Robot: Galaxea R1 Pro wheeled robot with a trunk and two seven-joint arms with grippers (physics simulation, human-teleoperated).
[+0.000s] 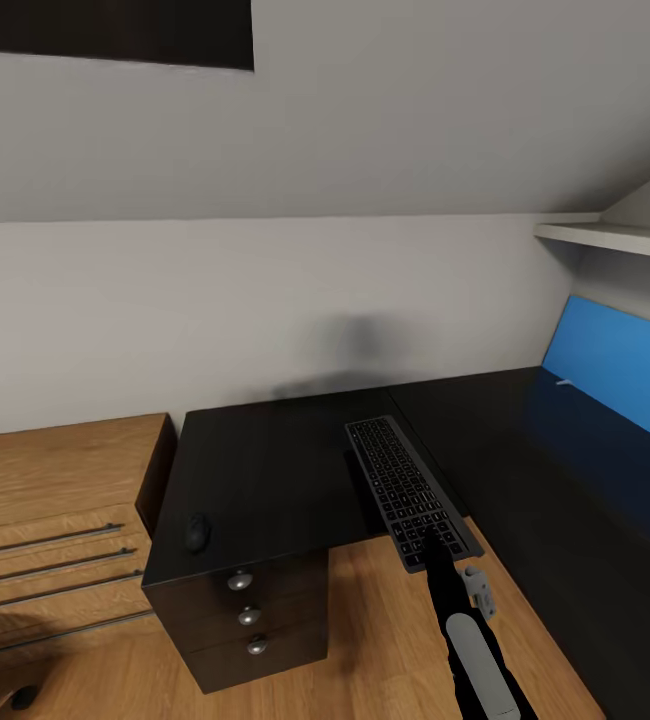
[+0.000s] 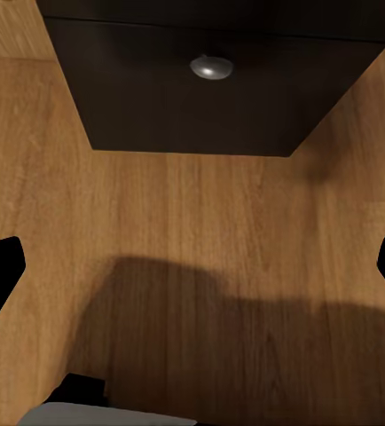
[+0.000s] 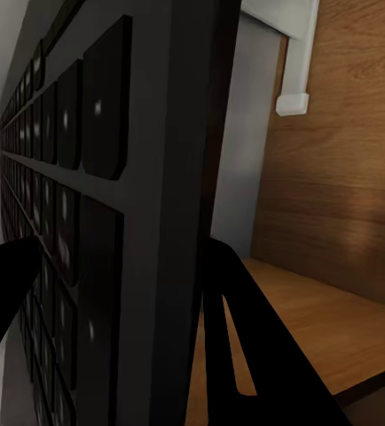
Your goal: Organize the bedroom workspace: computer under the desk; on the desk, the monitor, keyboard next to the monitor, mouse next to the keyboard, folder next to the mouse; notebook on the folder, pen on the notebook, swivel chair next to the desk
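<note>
The slim dark-keyed keyboard (image 1: 405,490) is held slantwise above the glossy black desk (image 1: 265,470), its near end sticking out past the front edge. My right gripper (image 1: 432,540) is shut on that near end. In the right wrist view the keyboard (image 3: 95,177) sits between the black fingers (image 3: 246,337) of the right gripper (image 3: 121,266). The small dark mouse (image 1: 197,532) rests near the desk's front left corner. A bright blue panel stands at the far right along the desk. My left gripper (image 2: 192,275) hangs open over the wood floor.
A black drawer unit (image 1: 250,615) with three round knobs stands under the desk's left end; one knob (image 2: 211,65) is in the left wrist view. Low oak drawers (image 1: 45,520) stand to the left. A white shelf (image 1: 615,238) juts out at the upper right.
</note>
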